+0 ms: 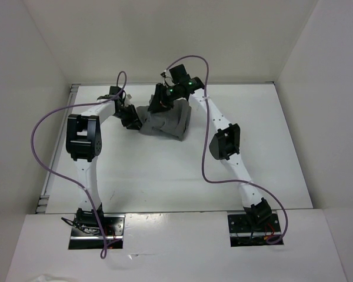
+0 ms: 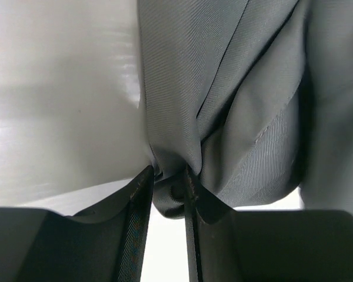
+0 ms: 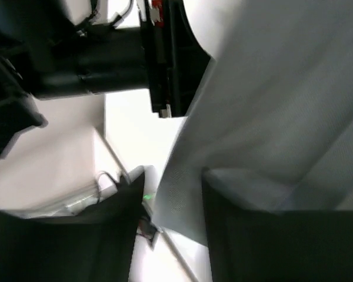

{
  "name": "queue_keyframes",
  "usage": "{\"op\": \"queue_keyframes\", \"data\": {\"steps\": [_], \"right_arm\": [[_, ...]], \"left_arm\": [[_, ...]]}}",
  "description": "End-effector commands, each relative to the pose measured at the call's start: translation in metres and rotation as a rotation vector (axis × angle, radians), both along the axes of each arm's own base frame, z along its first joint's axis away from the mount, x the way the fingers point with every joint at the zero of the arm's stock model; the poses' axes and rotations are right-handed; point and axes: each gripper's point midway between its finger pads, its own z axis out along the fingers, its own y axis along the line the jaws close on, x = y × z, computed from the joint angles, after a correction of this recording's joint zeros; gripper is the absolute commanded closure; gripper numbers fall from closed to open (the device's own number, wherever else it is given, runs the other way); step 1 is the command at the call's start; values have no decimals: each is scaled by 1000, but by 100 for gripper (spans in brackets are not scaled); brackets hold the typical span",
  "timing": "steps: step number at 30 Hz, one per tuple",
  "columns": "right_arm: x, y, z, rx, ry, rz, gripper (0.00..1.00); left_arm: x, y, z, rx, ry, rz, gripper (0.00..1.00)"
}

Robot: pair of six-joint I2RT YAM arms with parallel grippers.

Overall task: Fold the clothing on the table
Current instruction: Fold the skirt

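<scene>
While the grey clothing [image 1: 165, 122] lies bunched at the far middle of the tabletop [image 1: 165, 170], the left claw [image 2: 167, 176] is clenched on a fold at its left edge. The right claw [image 3: 173, 188] is released, with its jaws apart around the far edge.

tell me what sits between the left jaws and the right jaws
The grey clothing spans that stretch, bunched on the table, as the top view shows. The left wrist view shows the left jaws pinching a fold of it.

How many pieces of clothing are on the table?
1: the grey clothing lies bunched at the far middle of the table. Its folds could hide another piece.
</scene>
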Motion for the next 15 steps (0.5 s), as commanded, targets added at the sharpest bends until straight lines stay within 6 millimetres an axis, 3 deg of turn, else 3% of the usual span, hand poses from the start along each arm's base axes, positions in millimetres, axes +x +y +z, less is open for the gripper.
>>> {"op": "queue_keyframes", "data": {"steps": [1,2,5,7,9,10,12,13,15], "right_arm": [[-22,23,5,91,31,115,45],[-28,30,9,107,24,139,42],[-25,24,63,137,-132,117,36],[-17,9,114,106,-276,9,34],[-2,-27,131,11,-318,-131,34],[13,-57,153,-75,-394,-286,34],[23,-104,156,-204,-395,-451,34],[30,-134,170,-266,-430,-572,34],[39,-180,158,-384,-382,-707,34]], "left_arm": [[-9,-2,15,-12,-5,-16,65],[-10,-2,22,-9,-15,-24,65],[-5,2,47,-11,-61,-15,65],[-4,17,64,19,-89,13,65],[0,29,83,52,-135,25,64],[0,33,102,76,-166,39,64],[2,21,131,71,-241,-7,62],[-1,13,148,62,-274,-33,60],[-10,-13,170,21,-317,-108,52]]}}
